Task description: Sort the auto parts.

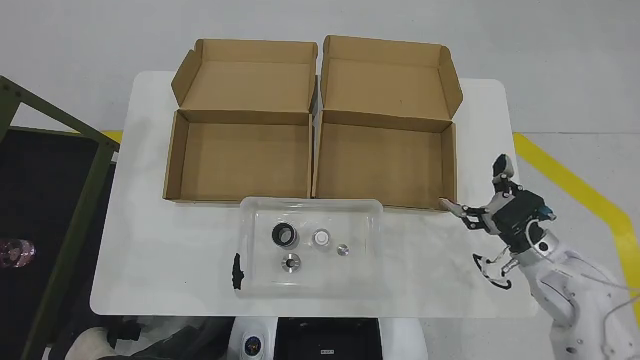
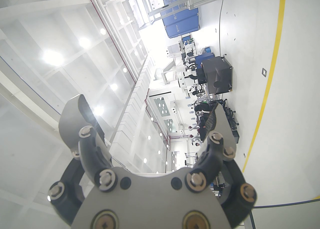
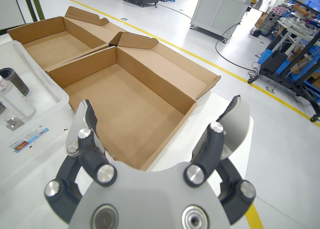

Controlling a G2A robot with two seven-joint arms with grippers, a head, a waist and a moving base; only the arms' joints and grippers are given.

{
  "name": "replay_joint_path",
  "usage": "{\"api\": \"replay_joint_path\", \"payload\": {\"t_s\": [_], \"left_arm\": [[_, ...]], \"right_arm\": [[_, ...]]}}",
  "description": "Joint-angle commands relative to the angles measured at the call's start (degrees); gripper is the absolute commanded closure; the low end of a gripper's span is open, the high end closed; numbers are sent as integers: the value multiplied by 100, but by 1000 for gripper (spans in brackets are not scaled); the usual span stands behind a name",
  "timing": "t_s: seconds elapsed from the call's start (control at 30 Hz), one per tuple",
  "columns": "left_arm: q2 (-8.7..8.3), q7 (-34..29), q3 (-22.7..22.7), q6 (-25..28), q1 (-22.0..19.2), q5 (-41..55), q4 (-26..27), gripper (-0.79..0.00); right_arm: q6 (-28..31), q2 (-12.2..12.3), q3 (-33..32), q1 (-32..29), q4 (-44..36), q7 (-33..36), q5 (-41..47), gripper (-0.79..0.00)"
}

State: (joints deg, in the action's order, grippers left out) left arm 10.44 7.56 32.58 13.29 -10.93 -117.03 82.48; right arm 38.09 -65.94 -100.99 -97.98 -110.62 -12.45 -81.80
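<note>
Parts (image 1: 288,233) in clear tray (image 1: 372,222) on table (image 1: 160,260), two open boxes (image 1: 240,160) behind, right gripper (image 1: 466,232) spread beside right box (image 1: 385,165), left gripper (image 2: 148,103) spread, facing hall.

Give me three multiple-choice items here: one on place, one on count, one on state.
1. The tray lies: A in a box; B on the table before the boxes; C on the floor.
2. Boxes: A one; B two; C three.
3. The right gripper is: A shut on a part; B open, empty; C shut, empty.
Key: B, it sits on the table, on the robot's side of both boxes; B, two stand side by side; B, jaws apart, nothing between.
</note>
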Motion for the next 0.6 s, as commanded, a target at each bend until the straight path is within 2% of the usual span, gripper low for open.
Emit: {"api": "replay_joint_path", "payload": {"t_s": [0.0,0.27,0.57], "left_arm": [[0,0,0,0,0,0,0,-785],[0,0,0,0,0,0,0,-785],[0,0,0,0,0,0,0,-785]], "right_arm": [[226,20,46,48,-87,116,-17,-785],[1096,88,451,287,-566,899,149,-785],[1595,118,1483,829,-801,1987,14,-785]]}}
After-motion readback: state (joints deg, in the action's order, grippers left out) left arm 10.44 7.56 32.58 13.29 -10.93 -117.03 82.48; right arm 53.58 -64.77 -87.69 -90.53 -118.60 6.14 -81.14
